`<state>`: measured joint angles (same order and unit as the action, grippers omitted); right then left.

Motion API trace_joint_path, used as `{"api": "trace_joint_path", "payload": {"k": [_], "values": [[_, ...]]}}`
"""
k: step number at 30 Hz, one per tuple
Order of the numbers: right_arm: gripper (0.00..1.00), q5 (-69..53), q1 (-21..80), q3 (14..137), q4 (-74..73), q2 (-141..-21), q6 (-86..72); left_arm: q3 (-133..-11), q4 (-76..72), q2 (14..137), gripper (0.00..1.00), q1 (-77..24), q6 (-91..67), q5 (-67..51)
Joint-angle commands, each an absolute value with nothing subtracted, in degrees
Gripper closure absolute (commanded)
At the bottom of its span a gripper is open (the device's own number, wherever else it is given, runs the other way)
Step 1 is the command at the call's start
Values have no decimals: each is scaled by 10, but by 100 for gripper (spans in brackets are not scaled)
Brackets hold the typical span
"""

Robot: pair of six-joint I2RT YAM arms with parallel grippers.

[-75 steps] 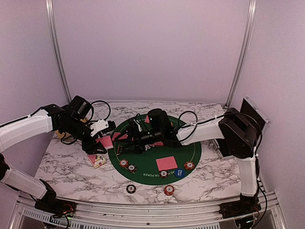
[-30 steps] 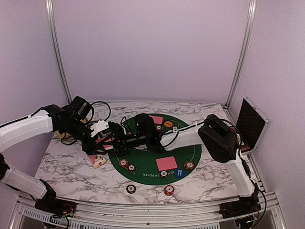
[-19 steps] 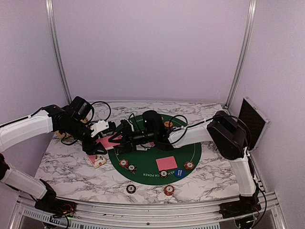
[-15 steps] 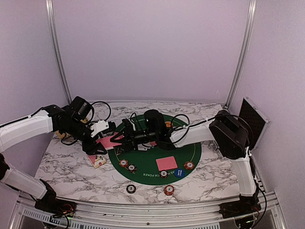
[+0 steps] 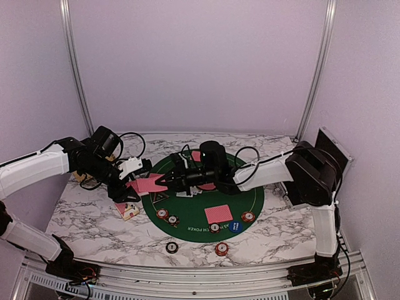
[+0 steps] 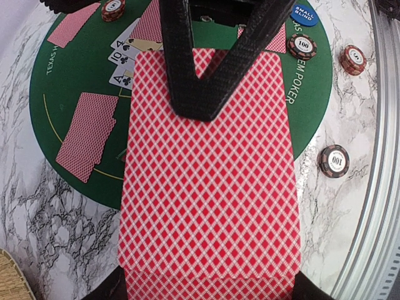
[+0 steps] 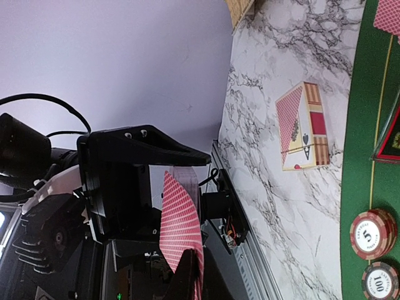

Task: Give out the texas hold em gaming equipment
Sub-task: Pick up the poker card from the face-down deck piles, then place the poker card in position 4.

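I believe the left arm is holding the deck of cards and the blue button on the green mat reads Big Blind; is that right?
Not quite: the blue button reads Small Blind, as the left wrist view shows. The left arm does hold the deck.

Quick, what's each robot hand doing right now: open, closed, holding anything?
Left gripper: jaws closed on the deck of playing cards.
Right gripper: jaws closed, pinching the top card of that deck.
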<state>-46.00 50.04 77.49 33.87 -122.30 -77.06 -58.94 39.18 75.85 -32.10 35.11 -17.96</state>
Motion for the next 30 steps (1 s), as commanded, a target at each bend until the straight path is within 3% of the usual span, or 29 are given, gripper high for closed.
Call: {"api": "trace_joint_path", "payload": {"k": [1,8,16,30], "values": [[97,-460,483,763,348,-1183,-770,-597,380,752,100,-321,353,-185],[99,-462,426,713,310,-1143,-726,-589,379,750,100,-320,352,-176],[100,-419,327,691,135,-1105,-580,-582,380,751,100,-313,351,-171],[100,-344,266,728,2,-1181,-442,-549,382,730,100,-237,378,-174]]}}
